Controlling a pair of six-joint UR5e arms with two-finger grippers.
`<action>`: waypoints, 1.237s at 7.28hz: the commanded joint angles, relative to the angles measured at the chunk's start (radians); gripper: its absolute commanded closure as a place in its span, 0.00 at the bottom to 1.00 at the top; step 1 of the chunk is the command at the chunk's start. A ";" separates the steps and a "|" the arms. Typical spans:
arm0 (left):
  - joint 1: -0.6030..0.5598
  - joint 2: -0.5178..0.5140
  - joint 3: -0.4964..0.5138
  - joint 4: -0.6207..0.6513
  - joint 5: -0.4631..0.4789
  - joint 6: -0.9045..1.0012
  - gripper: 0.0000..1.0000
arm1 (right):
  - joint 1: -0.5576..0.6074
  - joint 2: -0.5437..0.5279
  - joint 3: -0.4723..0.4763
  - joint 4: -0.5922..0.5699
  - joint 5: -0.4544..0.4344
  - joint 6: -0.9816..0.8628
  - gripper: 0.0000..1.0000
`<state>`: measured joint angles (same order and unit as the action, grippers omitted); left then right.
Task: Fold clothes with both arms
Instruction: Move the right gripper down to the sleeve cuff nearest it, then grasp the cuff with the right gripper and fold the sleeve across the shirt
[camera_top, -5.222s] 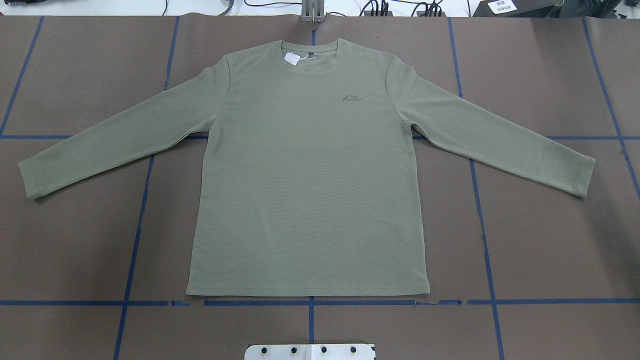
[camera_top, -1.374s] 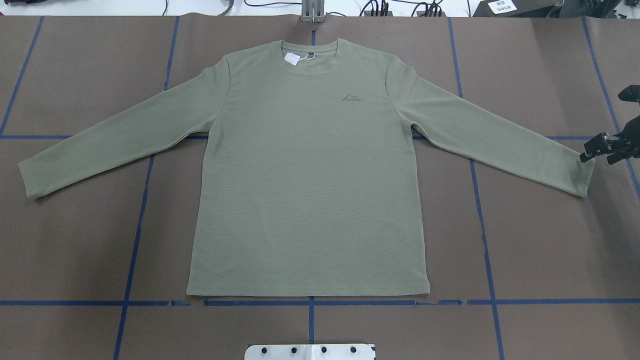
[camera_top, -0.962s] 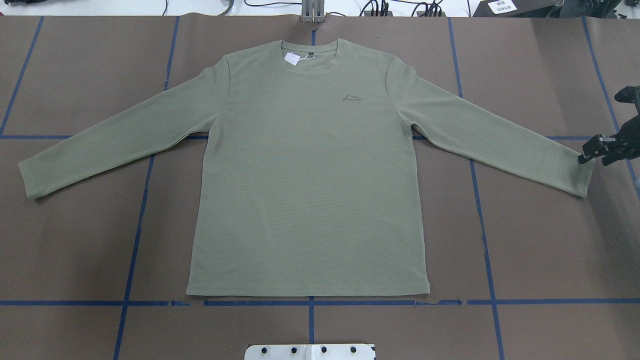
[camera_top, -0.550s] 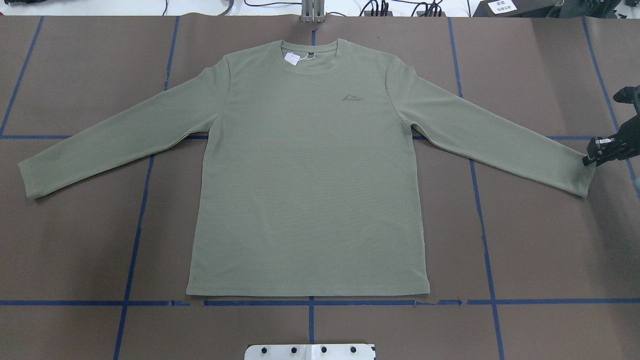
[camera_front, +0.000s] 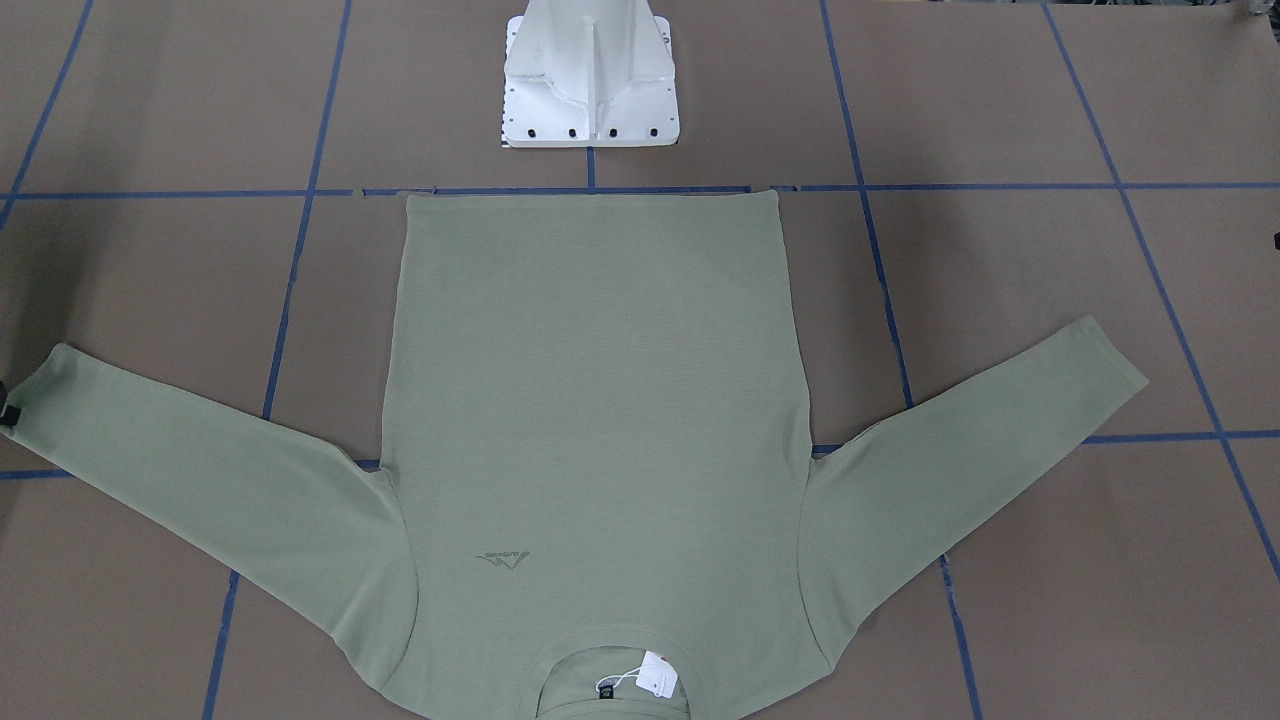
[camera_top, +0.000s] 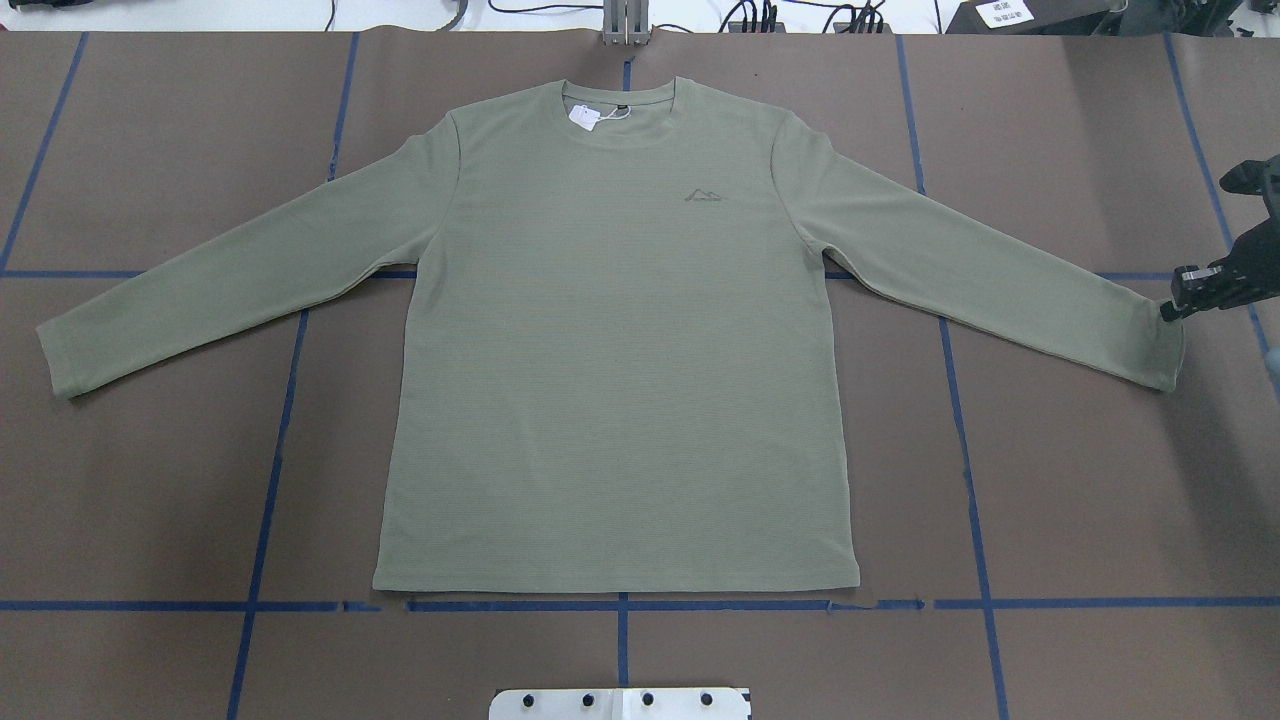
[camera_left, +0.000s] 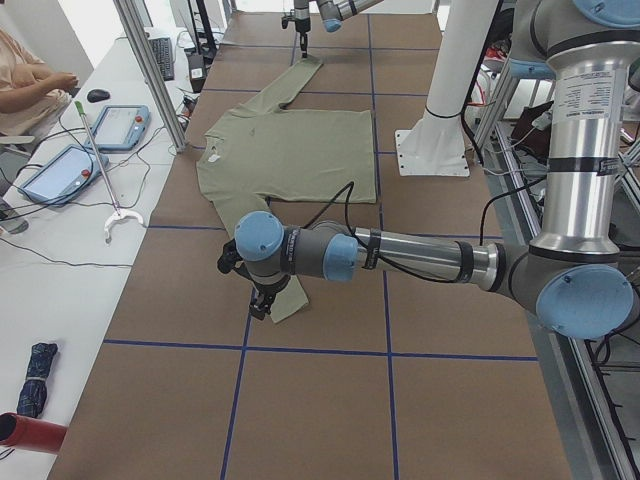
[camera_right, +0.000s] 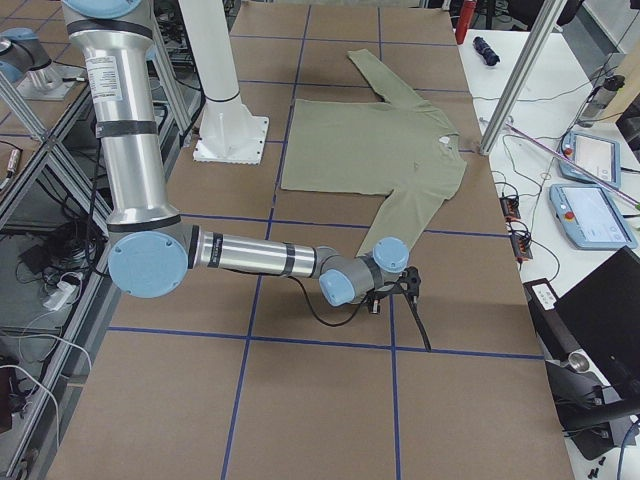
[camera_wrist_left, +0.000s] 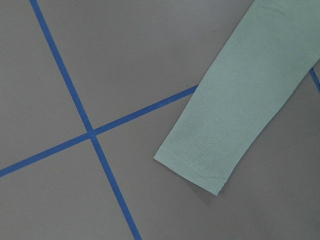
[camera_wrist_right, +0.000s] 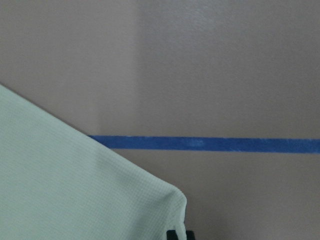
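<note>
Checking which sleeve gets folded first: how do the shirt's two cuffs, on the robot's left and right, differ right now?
The right-side cuff has the right gripper closed on its far corner; the left-side cuff is untouched, the left gripper hanging clear above it. The right-side cuff's gripped corner curls up slightly; the left-side cuff lies fully flat. Both end outstretched sleeves of the same sage-green knit.

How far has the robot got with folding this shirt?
Barely begun. Done: nothing is folded; the shirt lies flat with both sleeves spread. In hand: the right gripper sits at the corner of the right cuff, though a firm pinch isn't clear, and the left gripper hovers by the left cuff. Left: every fold, sleeves and body.
</note>
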<state>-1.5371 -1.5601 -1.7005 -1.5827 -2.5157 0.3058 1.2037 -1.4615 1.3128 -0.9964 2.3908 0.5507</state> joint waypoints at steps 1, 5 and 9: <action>0.000 -0.002 -0.007 0.001 0.000 -0.001 0.00 | 0.002 -0.025 0.158 -0.011 0.022 0.087 1.00; 0.000 -0.006 -0.011 0.000 -0.002 -0.001 0.00 | -0.154 0.193 0.326 -0.013 0.033 0.672 1.00; 0.000 -0.008 -0.011 0.004 -0.041 -0.002 0.00 | -0.392 0.719 0.112 -0.031 -0.285 1.104 1.00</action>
<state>-1.5370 -1.5676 -1.7130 -1.5803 -2.5332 0.3042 0.8833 -0.9102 1.5210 -1.0261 2.2057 1.5676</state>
